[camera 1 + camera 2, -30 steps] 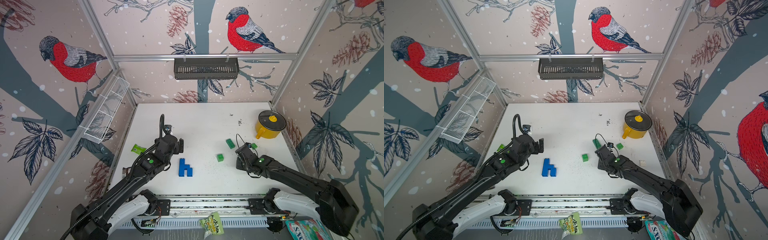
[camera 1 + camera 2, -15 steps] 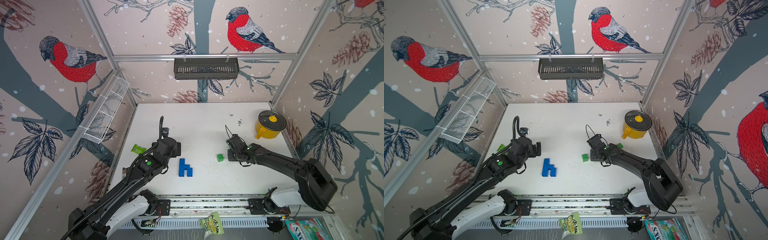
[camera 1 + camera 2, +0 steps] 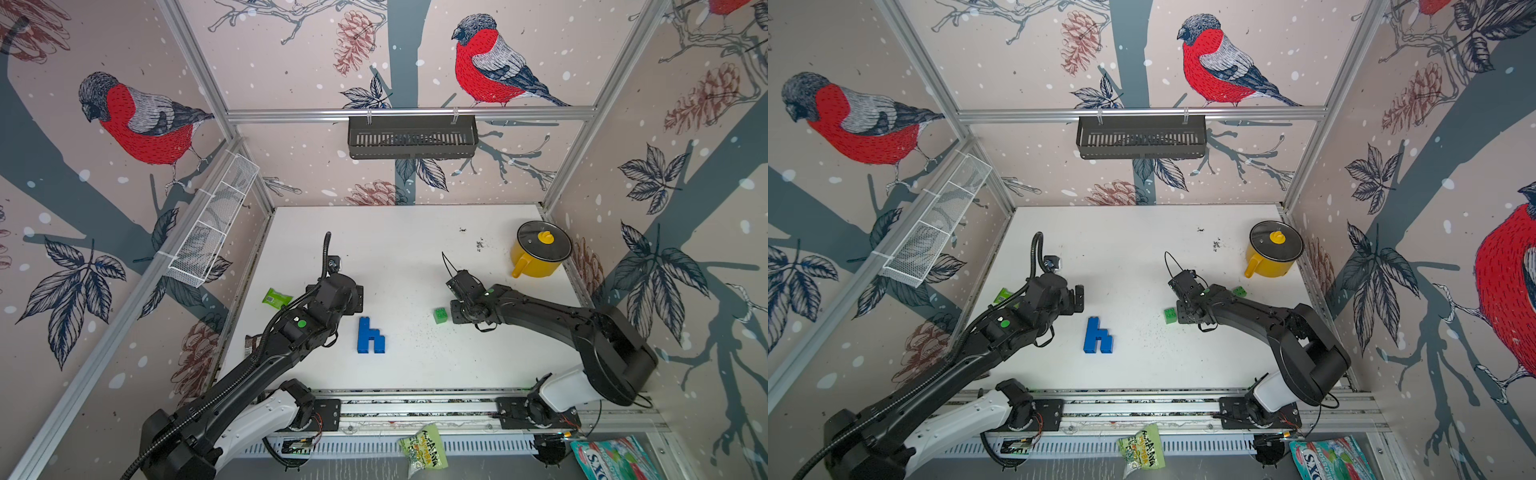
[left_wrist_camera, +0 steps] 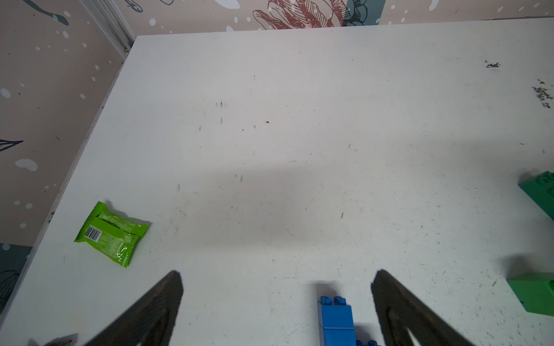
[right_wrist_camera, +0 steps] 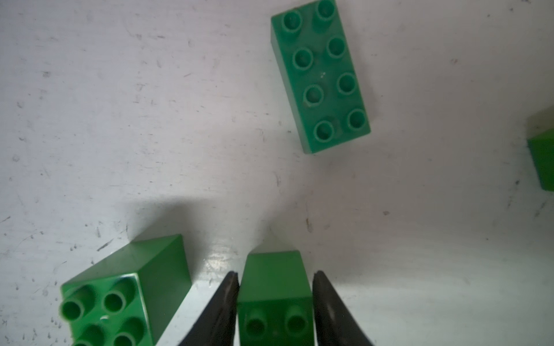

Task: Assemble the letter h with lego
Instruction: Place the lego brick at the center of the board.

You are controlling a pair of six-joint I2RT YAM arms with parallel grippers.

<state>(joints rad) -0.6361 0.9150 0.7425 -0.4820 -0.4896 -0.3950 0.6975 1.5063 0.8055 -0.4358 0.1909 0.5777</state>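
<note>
Blue h [image 3: 369,337]: lying assembled on the table [image 3: 395,249], between the arms.
Left pincer [image 4: 277,274]: hovering spread wide, empty, over the h's top.
Right pincer [image 5: 275,273]: closely flanking a small green brick [image 5: 274,287]; whether it is gripping cannot be told.
Advice: what the green brick is meant for cannot be told; be squaring on flat sides, staying clear of the blue h.
</note>
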